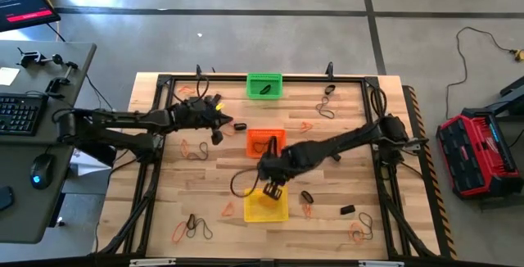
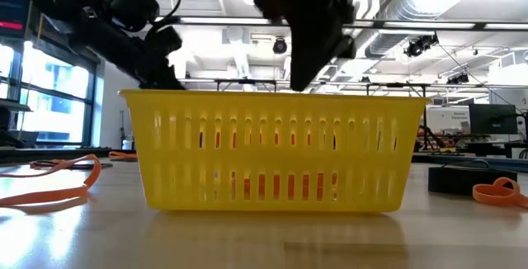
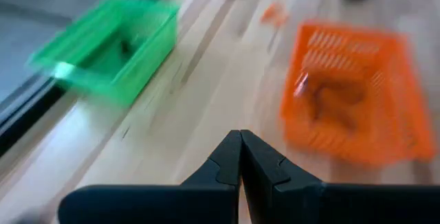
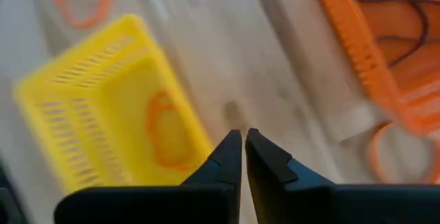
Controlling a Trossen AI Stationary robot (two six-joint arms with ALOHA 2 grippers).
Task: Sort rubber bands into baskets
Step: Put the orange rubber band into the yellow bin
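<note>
Three baskets sit on the wooden table, roughly in a line from far edge to near edge: the green basket [image 1: 264,85] at the middle of the far edge, the orange basket [image 1: 265,142] near the table's centre, and the yellow basket [image 1: 265,205] closer to the near edge. The green and orange ones lie with their long sides running across the table; the yellow one's long sides run that way too. No writing is readable on any of them. Rubber bands [image 1: 308,210] lie scattered over the boards, orange loops and dark ones, too many and too small to count surely; one orange loop [image 4: 163,133] lies inside the yellow basket. The right gripper [image 1: 273,191] hangs at the yellow basket's far rim, jaws pressed together and empty. The left gripper [image 1: 219,137] hovers beside the orange basket toward the table's left edge, jaws likewise closed on nothing.
</note>
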